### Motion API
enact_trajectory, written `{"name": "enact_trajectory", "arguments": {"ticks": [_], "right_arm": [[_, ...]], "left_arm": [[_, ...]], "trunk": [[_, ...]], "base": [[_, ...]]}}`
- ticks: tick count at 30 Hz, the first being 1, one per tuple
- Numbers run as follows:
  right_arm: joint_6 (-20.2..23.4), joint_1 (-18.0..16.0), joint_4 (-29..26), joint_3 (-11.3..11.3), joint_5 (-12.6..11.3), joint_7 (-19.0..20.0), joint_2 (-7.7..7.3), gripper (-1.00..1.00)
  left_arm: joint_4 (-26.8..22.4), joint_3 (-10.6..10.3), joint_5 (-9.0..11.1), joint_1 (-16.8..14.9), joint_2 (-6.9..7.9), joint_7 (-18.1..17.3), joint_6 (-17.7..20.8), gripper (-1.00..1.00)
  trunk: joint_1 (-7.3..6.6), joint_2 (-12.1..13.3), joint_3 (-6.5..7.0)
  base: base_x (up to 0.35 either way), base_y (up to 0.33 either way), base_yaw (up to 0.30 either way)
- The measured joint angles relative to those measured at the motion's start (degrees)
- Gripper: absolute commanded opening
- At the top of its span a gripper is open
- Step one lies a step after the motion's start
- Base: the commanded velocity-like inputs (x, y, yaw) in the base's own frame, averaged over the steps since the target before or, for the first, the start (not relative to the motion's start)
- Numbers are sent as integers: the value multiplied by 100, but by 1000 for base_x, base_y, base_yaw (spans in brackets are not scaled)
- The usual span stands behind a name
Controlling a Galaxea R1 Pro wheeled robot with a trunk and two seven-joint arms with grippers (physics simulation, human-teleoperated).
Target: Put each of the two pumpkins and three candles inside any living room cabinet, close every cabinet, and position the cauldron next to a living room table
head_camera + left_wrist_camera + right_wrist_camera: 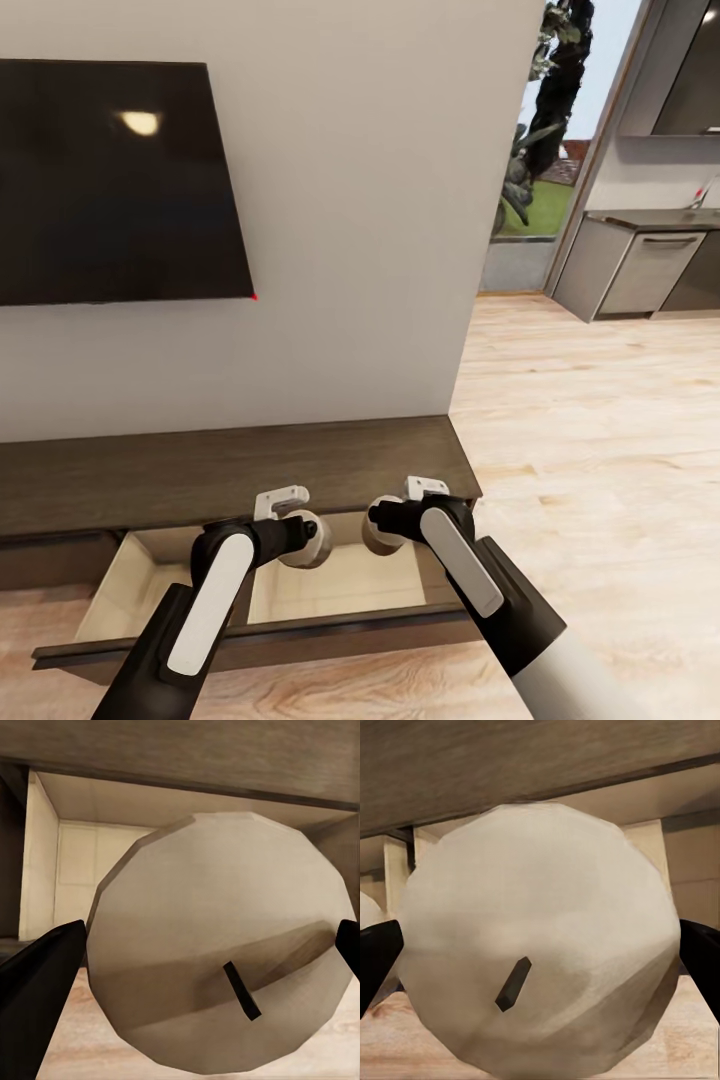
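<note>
Living room: off-white wall, black TV point(115, 180) at left, plank floor point(590, 440), grey kitchen units point(640, 265) far right. Below the TV, the dark cabinet point(230, 465), its drawer point(150, 570) pulled out, beige inside exposed. Left arm reaches forward and down over the drawer, wrist bent; left claw point(305, 540) grips a candle point(312, 545). In the left wrist view that candle point(221, 945) sits between the dark fingers point(37, 982), wick end toward the camera, open drawer beyond it. Right arm mirrors this pose; right claw point(385, 530) grips a second candle point(382, 535), seen close in the right wrist view point(536, 952) between the finger tips point(375, 952). Both candles hang above the drawer cavity, not yet resting in it. Judgement: held there to drop in together; release next. No pumpkins or cauldron in sight.
</note>
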Motion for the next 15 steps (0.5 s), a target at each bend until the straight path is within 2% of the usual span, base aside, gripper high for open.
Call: {"name": "enact_trajectory", "arguments": {"ticks": [7, 10, 12, 15], "right_arm": [[-3, 0, 439, -7, 17, 0, 33, -100], [-6, -1, 467, -3, 22, 0, 47, -100], [-11, -1, 472, -2, 29, 0, 50, -100], [-38, -1, 475, 0, 31, 5, 67, -100]], "left_arm": [[36, -3, -33, 0, -9, 35, -7, -100], [61, -1, -54, -3, -14, 329, 1, -100], [75, -7, 10, -28, -22, 515, -20, -100], [212, -13, 28, -63, -73, 597, -21, -100]], "trunk": [[154, -281, -126], [220, -401, -180], [264, -482, -215], [330, -602, -270]], "base": [[0, 0, 0], [0, 0, 0], [0, 0, 0], [0, 0, 0]]}}
